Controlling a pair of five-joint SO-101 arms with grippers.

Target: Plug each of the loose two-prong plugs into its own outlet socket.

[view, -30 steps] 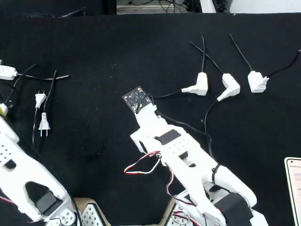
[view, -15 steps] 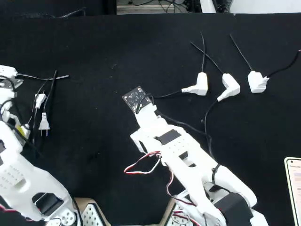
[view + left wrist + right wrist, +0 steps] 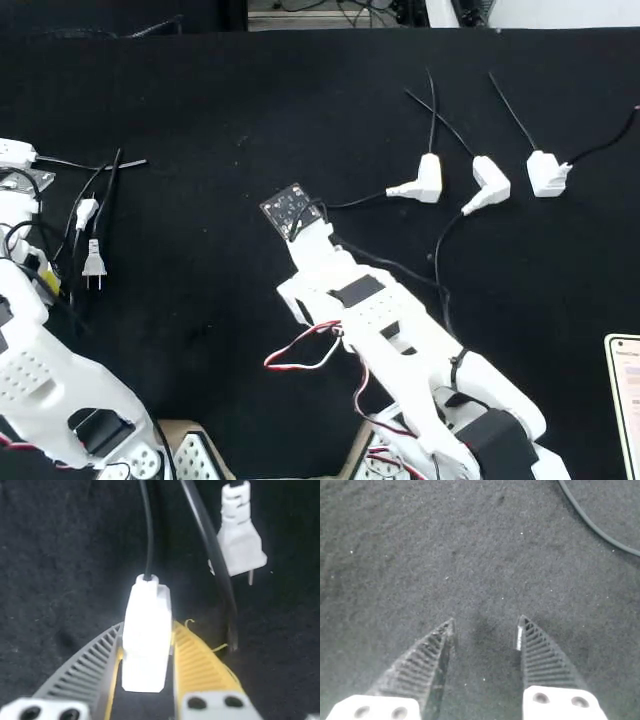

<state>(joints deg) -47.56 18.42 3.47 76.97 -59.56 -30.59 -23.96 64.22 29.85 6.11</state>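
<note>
- The left gripper [image 3: 148,627] is clamped on the white body of one outlet socket [image 3: 147,645], at the table's 9 o'clock side.
- A plug [image 3: 241,537] is seen lying loose just beside it.
- The right gripper [image 3: 485,627] is seen with jaws apart over bare black cloth [image 3: 395,540].
- The outlet sockets [image 3: 487,185] toward 2 o'clock are seen with plugs already in them.
- The socket is judged light, rigid and smooth-sided. A tug from its trailing cord [image 3: 146,525] is likely, so the flat body sides are best gripped, with the open end left free.
</note>
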